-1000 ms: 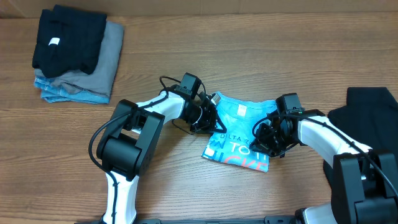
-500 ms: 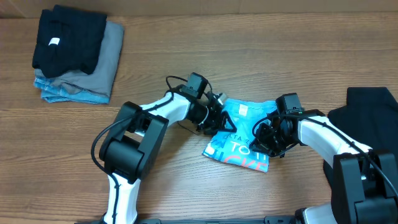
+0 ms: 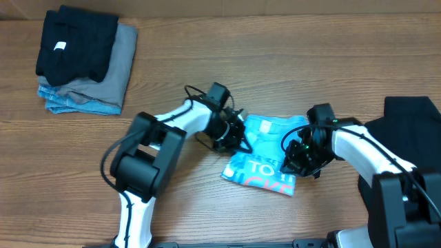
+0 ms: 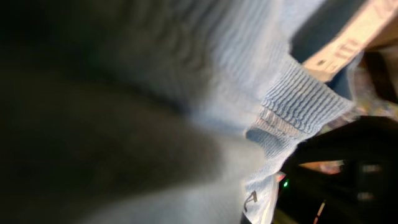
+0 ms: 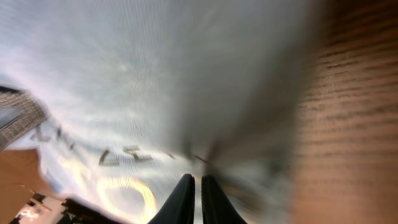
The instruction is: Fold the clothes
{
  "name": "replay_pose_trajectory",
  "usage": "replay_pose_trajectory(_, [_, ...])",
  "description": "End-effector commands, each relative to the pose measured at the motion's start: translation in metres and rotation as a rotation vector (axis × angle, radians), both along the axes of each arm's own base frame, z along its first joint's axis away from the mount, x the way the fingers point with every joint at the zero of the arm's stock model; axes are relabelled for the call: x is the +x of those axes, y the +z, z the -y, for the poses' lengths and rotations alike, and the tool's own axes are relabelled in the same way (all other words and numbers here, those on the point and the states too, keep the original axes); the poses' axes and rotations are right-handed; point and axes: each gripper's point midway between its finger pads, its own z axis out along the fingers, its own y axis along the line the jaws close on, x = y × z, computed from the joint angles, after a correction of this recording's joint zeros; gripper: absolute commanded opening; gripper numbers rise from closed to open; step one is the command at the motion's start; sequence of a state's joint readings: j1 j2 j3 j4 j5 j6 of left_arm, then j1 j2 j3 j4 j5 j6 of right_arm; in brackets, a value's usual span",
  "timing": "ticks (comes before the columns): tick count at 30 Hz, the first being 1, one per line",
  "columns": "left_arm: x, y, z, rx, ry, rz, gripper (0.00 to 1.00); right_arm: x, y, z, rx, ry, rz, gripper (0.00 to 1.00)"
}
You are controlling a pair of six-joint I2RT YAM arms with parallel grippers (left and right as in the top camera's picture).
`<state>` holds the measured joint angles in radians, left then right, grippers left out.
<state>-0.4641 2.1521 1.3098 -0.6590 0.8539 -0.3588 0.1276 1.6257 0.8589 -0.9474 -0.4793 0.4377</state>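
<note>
Sky-blue T-shirt [image 3: 265,141] of soft knit, printed with white and orange-red lettering, lies folded into a small packet near the middle of the brown wood-grain table [image 3: 207,55], between the two arms. Compared with a second ago, the left gripper [image 3: 236,136] has barely moved at the packet's upper left, and the whole packet has shifted slightly toward the near edge and looks more bunched, with less lettering showing. The right gripper [image 3: 298,162] has also dropped a little with the cloth's right side. I judge this to be a fresh hold taken on the left so the left arm can carry the packet to the finished stack, so the garment's folding is done. The left jaws are together, but the left wrist view shows only ribbed blue collar fabric [image 4: 292,106] against the lens, so I cannot tell whether cloth is nipped between them. The right gripper [image 5: 200,182] has its dark fingers together, and creases in the fabric radiate from the tips, so it looks clamped on a fold of the shirt. No bin, basket or other container is in view. Finished work sits as a stack of folded black, grey and blue garments [image 3: 83,62] at the far left, while a loose black garment [image 3: 406,120] waits at the right edge.
</note>
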Motion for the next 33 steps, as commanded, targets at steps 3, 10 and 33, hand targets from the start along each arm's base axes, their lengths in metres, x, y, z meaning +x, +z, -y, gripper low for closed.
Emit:
replay_pose_trajectory(3, [0.078,0.086,-0.051,-0.022,0.063,0.314,0.04,0.046,0.072,-0.002,0.024,0.086,0.265,0.10])
replay_pose_trajectory(10, [0.124,0.166,-0.092,-0.053,0.159,0.501,0.04,0.068,0.118,-0.004,0.033,0.084,0.382,0.10])
replay_pose_trajectory(33, [0.257,0.314,-0.416,0.198,0.942,0.994,0.04,0.063,0.120,-0.004,0.032,0.074,0.354,0.10])
